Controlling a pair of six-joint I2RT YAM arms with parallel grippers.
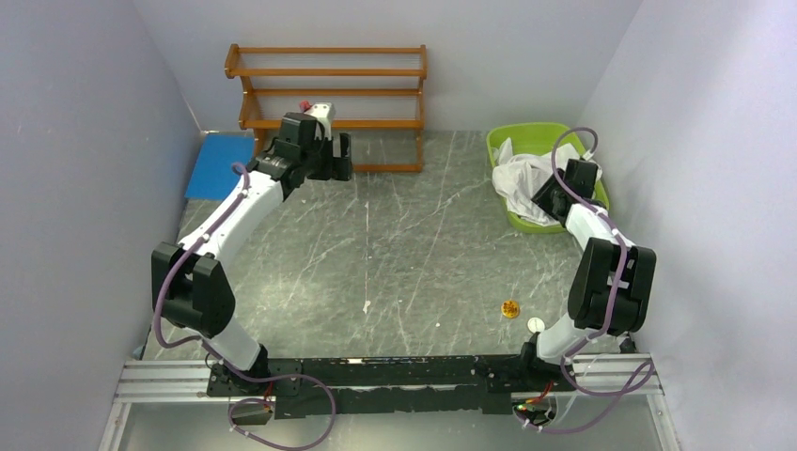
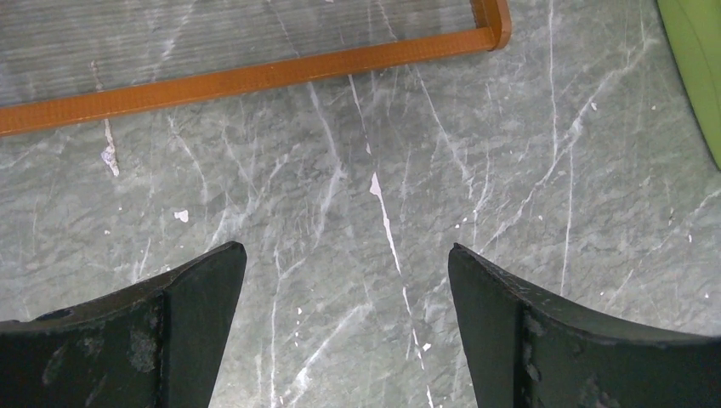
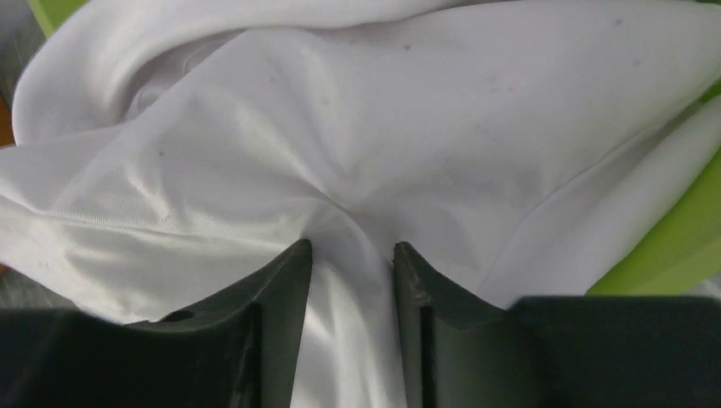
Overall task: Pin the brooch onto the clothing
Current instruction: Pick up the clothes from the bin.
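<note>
The white shirt [image 1: 523, 177] lies crumpled in a green basket [image 1: 512, 137] at the back right. My right gripper [image 1: 547, 194] is down in the basket and closing on a fold of the shirt [image 3: 353, 280], which bunches between its fingers. The brooch [image 1: 510, 308], a small round orange-yellow disc, lies on the table near the right arm's base. A small white disc [image 1: 536, 325] lies next to it. My left gripper [image 1: 343, 155] is open and empty over bare table [image 2: 349, 255] in front of the wooden rack.
A wooden rack [image 1: 329, 89] stands at the back centre; its bottom rail [image 2: 255, 72] shows in the left wrist view. A blue mat [image 1: 218, 164] lies at the back left. The basket's edge [image 2: 701, 51] shows at the right of the left wrist view.
</note>
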